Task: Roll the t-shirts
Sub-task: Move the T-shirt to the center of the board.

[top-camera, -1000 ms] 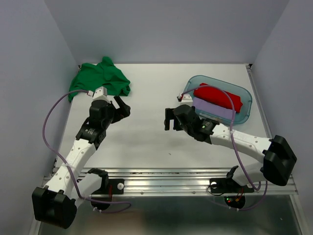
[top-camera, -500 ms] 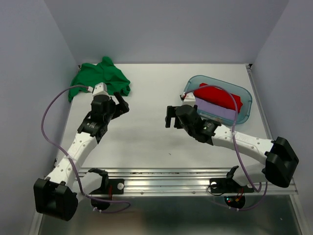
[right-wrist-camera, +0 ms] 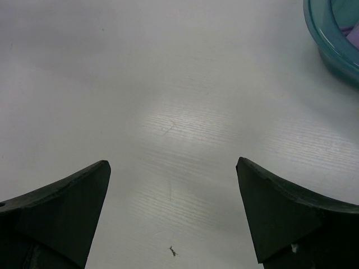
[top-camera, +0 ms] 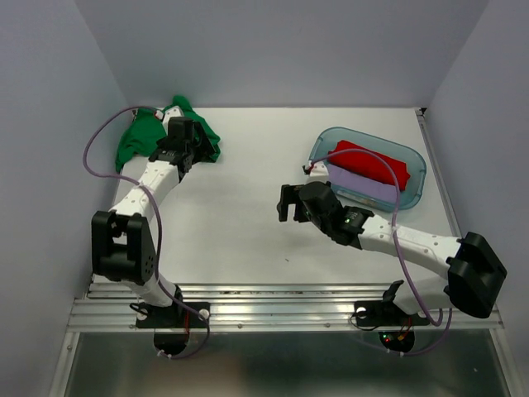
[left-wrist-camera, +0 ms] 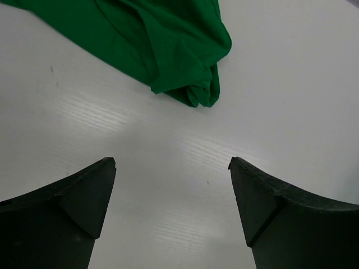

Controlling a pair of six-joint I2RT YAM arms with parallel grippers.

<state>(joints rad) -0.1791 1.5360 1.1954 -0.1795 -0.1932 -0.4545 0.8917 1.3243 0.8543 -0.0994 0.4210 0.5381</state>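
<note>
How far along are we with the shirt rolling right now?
Done: a red roll and a lavender roll lie in the teal bin. In hand: nothing gripped; the left gripper is open, just short of the crumpled green t-shirt, the right gripper open over bare table. To do: spread, roll and probably bin that shirt.

White table (top-camera: 248,240) — crumpled green t-shirt (top-camera: 134,141) far left, teal tray (top-camera: 416,187) far right.
</note>
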